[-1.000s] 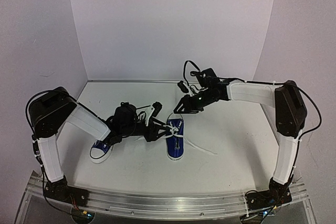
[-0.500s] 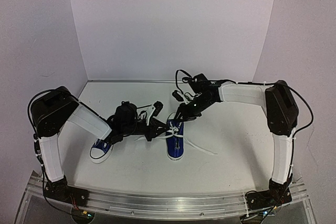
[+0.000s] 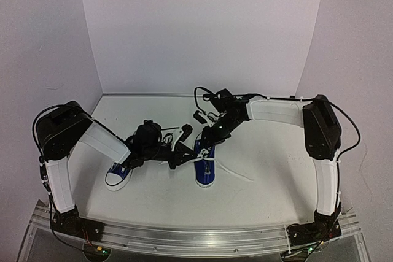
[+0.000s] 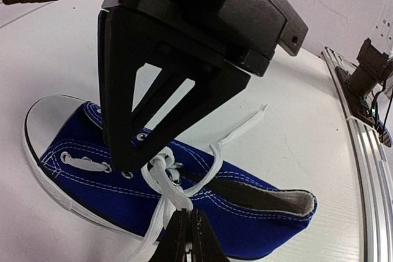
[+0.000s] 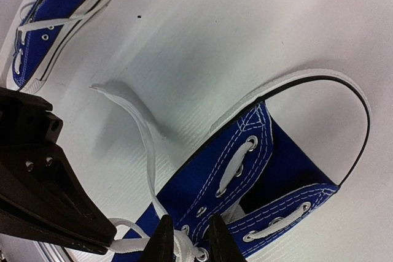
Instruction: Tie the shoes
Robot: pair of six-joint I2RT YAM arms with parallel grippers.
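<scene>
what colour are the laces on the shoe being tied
White laces on the blue sneaker; clearest in the left wrist view.
</scene>
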